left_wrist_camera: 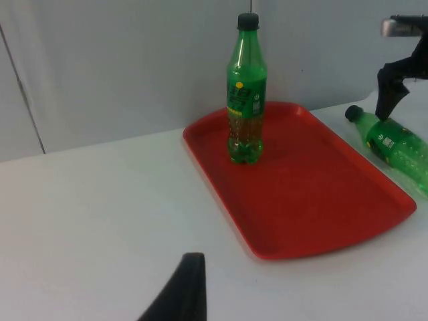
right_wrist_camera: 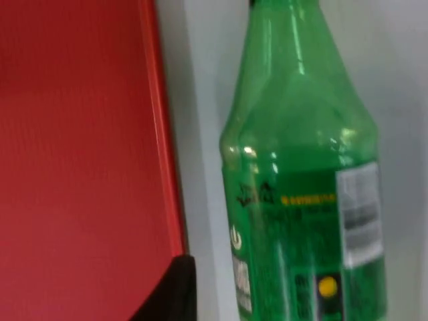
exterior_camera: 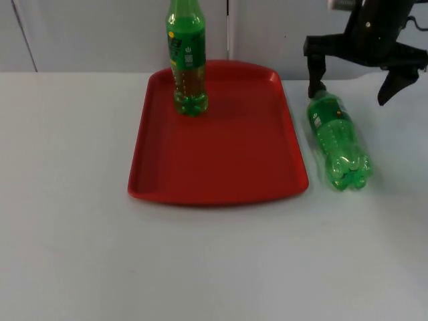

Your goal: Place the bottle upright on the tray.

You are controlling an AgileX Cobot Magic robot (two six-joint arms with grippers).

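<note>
Right claw (exterior_camera: 353,85) hangs with fingers spread wide over the neck of the lying bottle (exterior_camera: 338,140), beside the red tray's (exterior_camera: 217,180) right edge. Left wrist view shows the upright bottle's (left_wrist_camera: 246,93) black cap.

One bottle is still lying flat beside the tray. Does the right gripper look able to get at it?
Probably yes: the right gripper hangs open just above the lying bottle, nothing between.

One bottle (exterior_camera: 186,57) upright on tray (exterior_camera: 221,167), lying bottle (exterior_camera: 338,142) beside it
</note>
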